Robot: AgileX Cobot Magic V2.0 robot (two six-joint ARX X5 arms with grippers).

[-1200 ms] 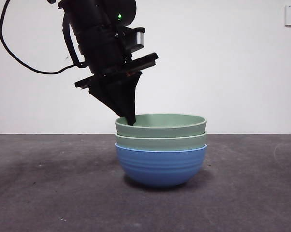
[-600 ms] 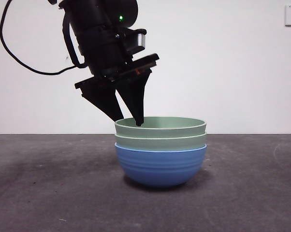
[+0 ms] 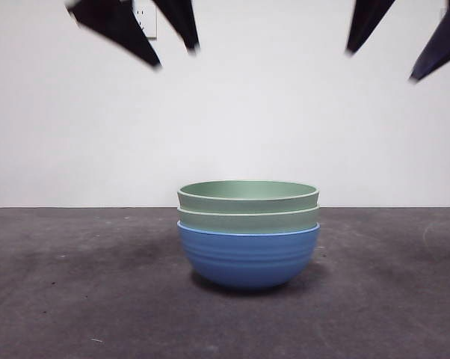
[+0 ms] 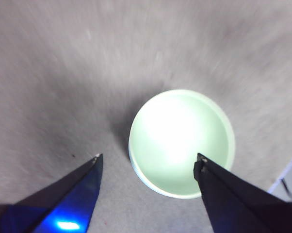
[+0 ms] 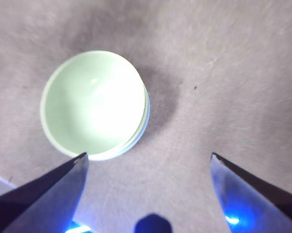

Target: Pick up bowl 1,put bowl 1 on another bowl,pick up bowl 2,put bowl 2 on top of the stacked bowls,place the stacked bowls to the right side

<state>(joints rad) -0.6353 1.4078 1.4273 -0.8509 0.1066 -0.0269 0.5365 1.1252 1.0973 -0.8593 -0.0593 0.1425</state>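
Three ridged bowls are stacked in the middle of the table: the blue bowl (image 3: 247, 258) at the bottom, a pale green bowl (image 3: 247, 220) in it, and a second pale green bowl (image 3: 247, 194) on top. My left gripper (image 3: 176, 57) hangs open high above the stack's left side, holding nothing. From above it sees the top bowl (image 4: 180, 141) just beyond its own open tips (image 4: 148, 156). My right gripper (image 3: 382, 66) hangs open high on the right, also holding nothing. The top bowl (image 5: 92, 104) lies off toward one of its jaws (image 5: 148, 155).
The dark grey table (image 3: 75, 284) stretches bare to both sides of the stack. Behind it is a white wall with a socket (image 3: 145, 22) near the left gripper's tips.
The gripper that was shut on the top bowl's left rim opened, let go and rose to the top of the picture. A second open gripper now shows at the top right.
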